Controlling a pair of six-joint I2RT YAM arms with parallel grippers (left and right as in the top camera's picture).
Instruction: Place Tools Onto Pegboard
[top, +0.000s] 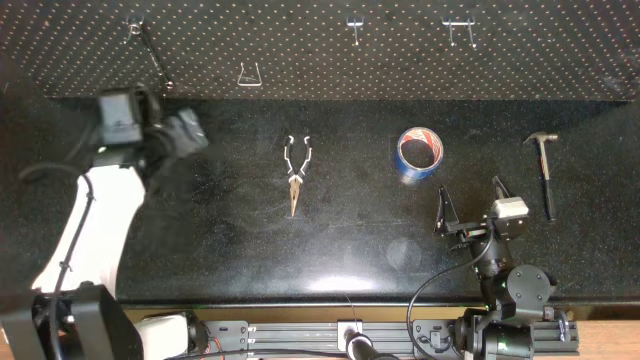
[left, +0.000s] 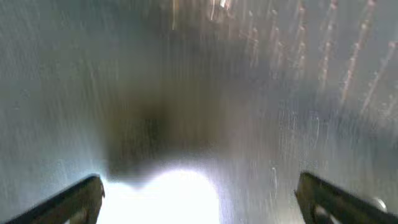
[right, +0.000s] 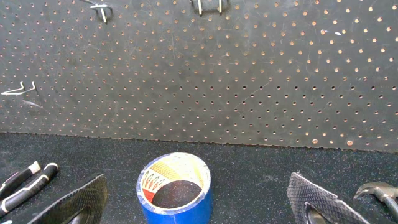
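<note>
Right tool (top: 470, 196) is sitting low on the right of the top view, just above its arm's base, over the table (top: 220, 250). Its two fingers are spread wide and are holding nothing.

Tape roll (right: 175, 186), blue outside, is standing on end on the table directly ahead of that tool, apart from both fingers. In the top view it is lying right of centre.

Hammer (top: 545, 172) is lying flat at the far right of the top view, head toward the pegboard (top: 400, 60), handle pointing down the frame. It is well apart from the tape roll.

Pliers (top: 297, 176) are lying at the centre of the top view, handles spread toward the pegboard, nose pointing down the frame.

Pegboard is running across the whole upper edge of the top view. Bare metal hooks are showing upper centre (top: 354, 31) and upper right (top: 459, 33); a wire hook (top: 250, 75) is hanging lower, left of centre.

Slim dark bar (top: 152, 55) is hanging slantwise from a hook at the upper left of the pegboard.

Left tool (left: 199, 179) is sitting at the upper left of the top view, close to the pegboard and near the lower end of the bar. Its fingers are standing wide apart with nothing between them; the surface ahead is too blurred to read.
</note>
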